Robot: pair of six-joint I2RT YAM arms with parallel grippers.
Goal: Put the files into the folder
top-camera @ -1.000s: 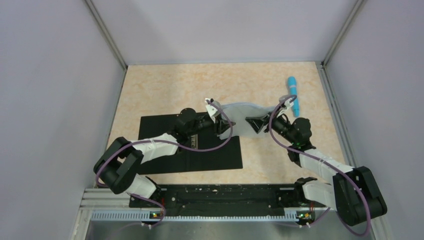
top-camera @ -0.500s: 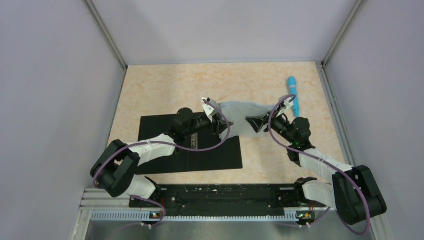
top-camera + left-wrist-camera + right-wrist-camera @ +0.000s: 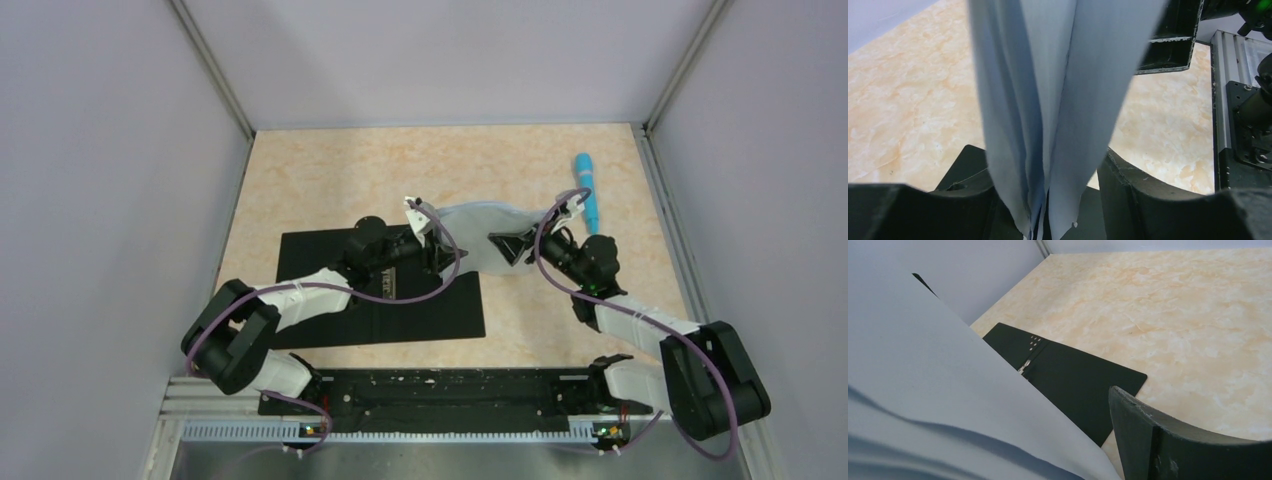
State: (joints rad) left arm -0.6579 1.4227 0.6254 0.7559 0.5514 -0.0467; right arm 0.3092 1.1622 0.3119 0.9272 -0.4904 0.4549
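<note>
The files point(image 3: 480, 232), a few white sheets bunched together, were seen raised above the counter point(image 3: 330, 180) near its middle, spanned between the two arms and bowed along their length. Their left end was placed over the far right corner of the folder point(image 3: 440, 312), while the rest hung over bare counter to the right of it. The folder was laid open and flat on the near left part of the counter, black inside upward, with small metal fasteners shown along its fold in the right wrist view. The left tool point(image 3: 440, 250) was set at the left end of the sheets; its jaws were seen partly apart with the loose bundle filling the gap between them, but whether the bundle was pinched could not be told. The right tool point(image 3: 505, 243) was set against the right part of the sheets; only one finger point(image 3: 1168, 440) was shown beside the paper, so its grip could not be told either. A blue microphone point(image 3: 586, 190) was left lying at the far right, apart from the files.
</note>
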